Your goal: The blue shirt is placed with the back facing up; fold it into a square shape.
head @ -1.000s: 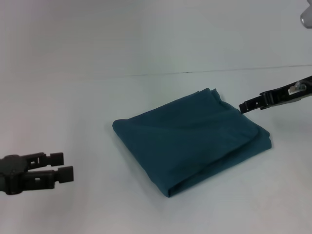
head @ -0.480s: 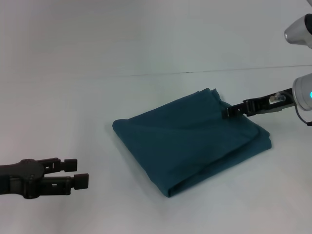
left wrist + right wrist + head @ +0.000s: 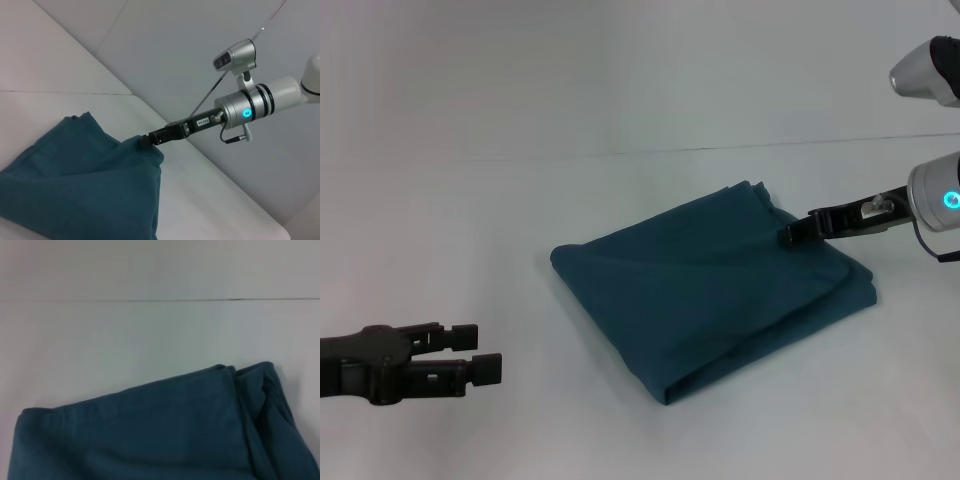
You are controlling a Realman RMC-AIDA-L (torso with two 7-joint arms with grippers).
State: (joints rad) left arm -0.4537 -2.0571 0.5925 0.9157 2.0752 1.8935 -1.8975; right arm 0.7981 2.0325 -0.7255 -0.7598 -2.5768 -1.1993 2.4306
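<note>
Nearest in the head view, the left gripper [image 3: 480,351] hovers over the bare white table [image 3: 470,220] at the near left, its two black fingers parted wide with nothing between them, well apart from the cloth. Past it, toward the middle of the table, lies the blue shirt [image 3: 710,285], folded into a flat, roughly square packet turned corner-on, with one corner pointing at the robot and layered edges showing along its near right side. The cloth is a plain dark teal, smooth on top apart from a few soft creases. At the shirt's far right edge the right gripper [image 3: 790,236] reaches in from the right, its tip touching the fabric near the far corner; whether its fingers are parted or closed on the cloth cannot be told. The left wrist view shows that same tip [image 3: 146,140] meeting a raised fold of the shirt [image 3: 80,175]. Farther back, a thin dark seam [image 3: 720,149] runs across the pale surface.
</note>
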